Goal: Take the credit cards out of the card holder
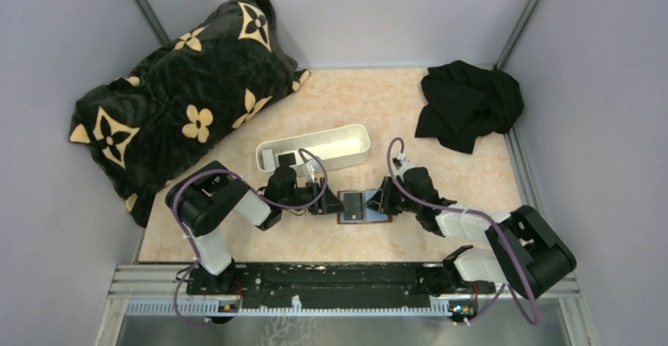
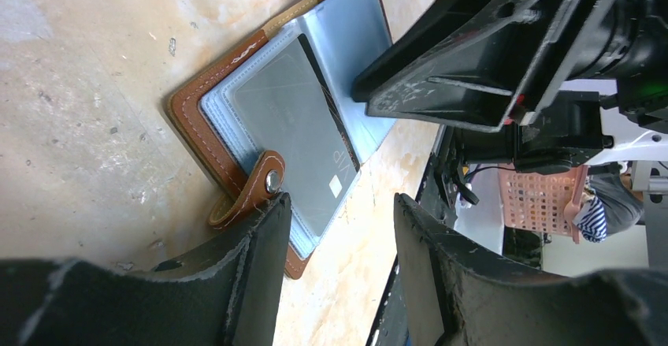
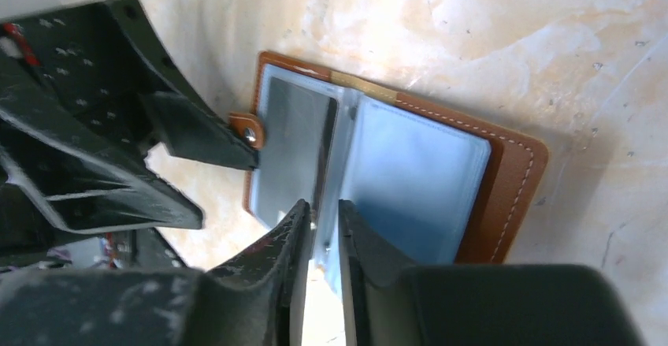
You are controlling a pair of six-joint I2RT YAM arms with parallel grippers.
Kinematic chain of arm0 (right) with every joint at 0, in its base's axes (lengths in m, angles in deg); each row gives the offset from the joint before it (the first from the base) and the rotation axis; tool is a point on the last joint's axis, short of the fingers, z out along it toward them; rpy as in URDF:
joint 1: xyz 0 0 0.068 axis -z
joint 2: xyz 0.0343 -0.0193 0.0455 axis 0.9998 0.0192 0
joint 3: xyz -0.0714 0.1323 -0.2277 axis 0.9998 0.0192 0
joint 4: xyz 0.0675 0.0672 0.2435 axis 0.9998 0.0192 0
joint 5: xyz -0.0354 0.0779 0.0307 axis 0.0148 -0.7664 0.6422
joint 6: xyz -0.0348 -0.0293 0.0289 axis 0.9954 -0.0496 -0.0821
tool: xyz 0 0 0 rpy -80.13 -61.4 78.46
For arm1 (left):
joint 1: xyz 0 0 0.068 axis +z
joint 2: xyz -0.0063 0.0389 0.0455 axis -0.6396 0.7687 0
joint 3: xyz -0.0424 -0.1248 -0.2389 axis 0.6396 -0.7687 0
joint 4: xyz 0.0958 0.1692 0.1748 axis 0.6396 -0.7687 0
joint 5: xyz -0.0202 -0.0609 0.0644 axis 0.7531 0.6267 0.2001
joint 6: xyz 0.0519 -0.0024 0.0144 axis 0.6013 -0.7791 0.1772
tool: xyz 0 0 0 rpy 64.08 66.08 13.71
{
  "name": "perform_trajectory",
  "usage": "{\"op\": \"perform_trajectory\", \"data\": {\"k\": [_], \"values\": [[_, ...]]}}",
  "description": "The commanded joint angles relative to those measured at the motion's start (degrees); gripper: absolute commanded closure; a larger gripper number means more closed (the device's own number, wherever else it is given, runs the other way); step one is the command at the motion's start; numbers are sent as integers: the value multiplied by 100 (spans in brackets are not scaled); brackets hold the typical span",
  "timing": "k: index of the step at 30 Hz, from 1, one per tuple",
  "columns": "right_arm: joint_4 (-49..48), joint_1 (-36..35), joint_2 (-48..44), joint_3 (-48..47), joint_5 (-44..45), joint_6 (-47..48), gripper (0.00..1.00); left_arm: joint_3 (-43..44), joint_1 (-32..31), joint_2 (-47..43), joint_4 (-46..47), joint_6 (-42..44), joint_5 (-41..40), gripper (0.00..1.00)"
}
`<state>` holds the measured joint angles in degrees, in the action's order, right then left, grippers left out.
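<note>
While both arms crowd low over the marble-patterned table (image 1: 346,94), with the white tray (image 1: 343,157) lying just beyond the card holder (image 3: 516,165), the worry is who has hold of what. Now the left gripper (image 2: 339,212) sits at the strap side of the card holder, jaws well apart, straddling that edge and clamping nothing, so I'd say the holder isn't pinned down. And the right gripper (image 3: 323,216) sits over the fold of the card holder, jaws drawn almost together with a thin blue-grey pocket leaf (image 3: 329,157) between them, and that looks like sleeve, not card. Pull up from there and the whole card holder could ride up or skid toward the tray instead of giving anything up. Both grippers hang very near each other above the holder, so a careless move risks a knock. That grey card (image 2: 291,125) lies snug in the clear pocket on the strap half of the holder, and a tight sleeve may simply hang on to it. Smallest snag: the snap strap (image 2: 252,188), curled at the holder's edge just beside the left gripper, could catch on a jaw
</note>
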<state>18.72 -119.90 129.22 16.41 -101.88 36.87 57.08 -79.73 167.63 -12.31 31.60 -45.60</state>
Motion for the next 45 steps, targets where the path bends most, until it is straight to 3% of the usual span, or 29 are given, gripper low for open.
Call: {"op": "perform_trajectory", "data": {"k": [1, 3, 5, 9, 21, 27, 34, 39, 41, 45], "values": [[-724, 31, 597, 37, -266, 84, 68, -52, 41, 30, -229, 33, 15, 41], [-1383, 40, 909, 153, -413, -20, 53, -64, 41, -3, -221, 17, 53, 41], [-1941, 55, 1170, 272, -553, -153, 52, -67, 50, -36, -245, 21, 57, 41], [-2817, 51, 1558, 420, -755, -373, 61, -47, 59, -77, -363, 60, 66, 41], [-3562, 51, 1944, 612, -1163, -539, 86, 2, 68, 11, -335, 27, 78, 41], [-5084, 51, 2742, 787, -1546, -1031, 87, 3, 68, 27, -274, -29, 83, 42], [-7869, 46, 4235, 1118, -1789, -1978, 86, -3, 68, 0, -321, -13, 69, 41], [-7892, -89, 4172, 1222, -1601, -1867, 87, -5, 68, 1, -306, -13, 82, 42], [-7866, -90, 4123, 1226, -1604, -1861, 100, 10, 68, -10, -338, 1, 74, 41], [-7890, -90, 4140, 1220, -1641, -1872, 100, 21, 68, -24, -351, 11, 74, 42]]}}
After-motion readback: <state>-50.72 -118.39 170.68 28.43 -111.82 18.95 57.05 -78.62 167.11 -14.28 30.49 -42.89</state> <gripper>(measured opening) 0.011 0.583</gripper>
